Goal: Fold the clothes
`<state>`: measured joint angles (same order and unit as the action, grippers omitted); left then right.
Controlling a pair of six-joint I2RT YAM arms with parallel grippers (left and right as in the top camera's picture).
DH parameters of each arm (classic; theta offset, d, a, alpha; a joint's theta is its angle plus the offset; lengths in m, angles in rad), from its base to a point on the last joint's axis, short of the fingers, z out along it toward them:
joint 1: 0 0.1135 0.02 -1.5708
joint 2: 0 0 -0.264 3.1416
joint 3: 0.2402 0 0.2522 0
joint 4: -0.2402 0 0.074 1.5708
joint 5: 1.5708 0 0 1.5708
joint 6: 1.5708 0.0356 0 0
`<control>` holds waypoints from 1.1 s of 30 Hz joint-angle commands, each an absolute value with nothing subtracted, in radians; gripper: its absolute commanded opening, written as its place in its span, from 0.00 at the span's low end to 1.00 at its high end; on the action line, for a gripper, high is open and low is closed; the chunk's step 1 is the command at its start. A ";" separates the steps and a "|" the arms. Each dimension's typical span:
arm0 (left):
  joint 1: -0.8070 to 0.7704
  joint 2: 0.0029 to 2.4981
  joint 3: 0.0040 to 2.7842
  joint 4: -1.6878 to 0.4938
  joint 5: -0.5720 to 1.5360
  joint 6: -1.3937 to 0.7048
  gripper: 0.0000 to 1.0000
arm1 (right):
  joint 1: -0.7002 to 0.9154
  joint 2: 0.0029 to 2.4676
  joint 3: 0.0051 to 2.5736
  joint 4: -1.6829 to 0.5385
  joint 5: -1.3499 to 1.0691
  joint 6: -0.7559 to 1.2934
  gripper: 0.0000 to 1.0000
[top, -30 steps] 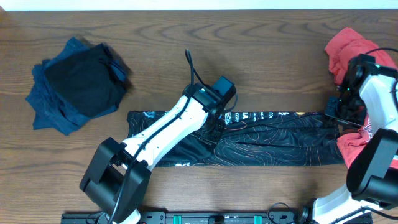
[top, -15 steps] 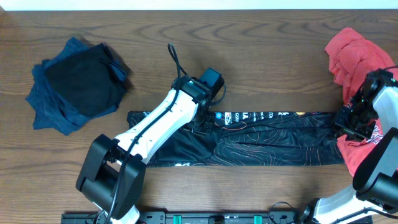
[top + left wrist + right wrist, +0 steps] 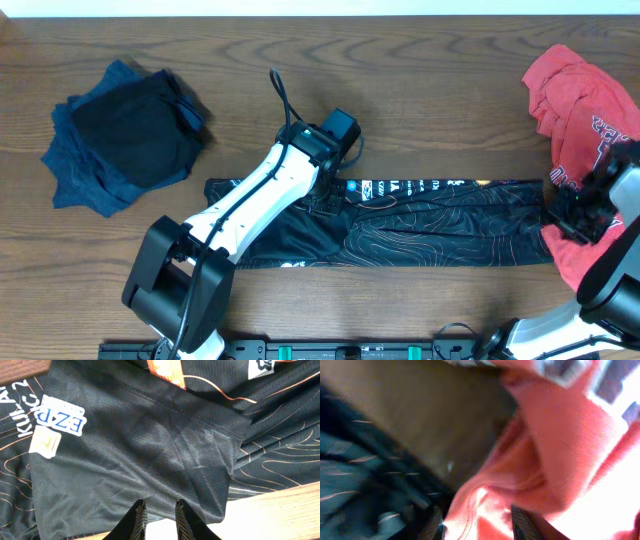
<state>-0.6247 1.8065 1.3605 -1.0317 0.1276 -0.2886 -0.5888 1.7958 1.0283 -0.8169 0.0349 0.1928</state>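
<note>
Lying in a long flat strip on the table [image 3: 420,80], the black jersey [image 3: 440,225] has its right end just beside the red T-shirt [image 3: 575,90]; the left gripper [image 3: 159,505] hangs over the jersey, fingers a little apart, holding nothing; the right gripper [image 3: 476,520] has red cloth between its fingers, but the blur hides whether it squeezes; it might grab the red shirt by mistake and drag it onto the jersey, spoiling the fold.
</note>
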 commanded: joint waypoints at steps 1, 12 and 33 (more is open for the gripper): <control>-0.625 1.810 1.354 -1.035 0.122 -0.297 0.23 | -0.643 1.779 1.007 -0.807 0.161 0.308 0.40; -0.625 1.810 1.354 -1.035 0.122 -0.297 0.23 | -0.798 1.777 1.103 -0.805 -0.070 0.256 0.48; -0.625 1.810 1.354 -1.039 0.122 -0.297 0.23 | -0.607 1.773 1.133 -0.868 -0.206 -0.048 0.71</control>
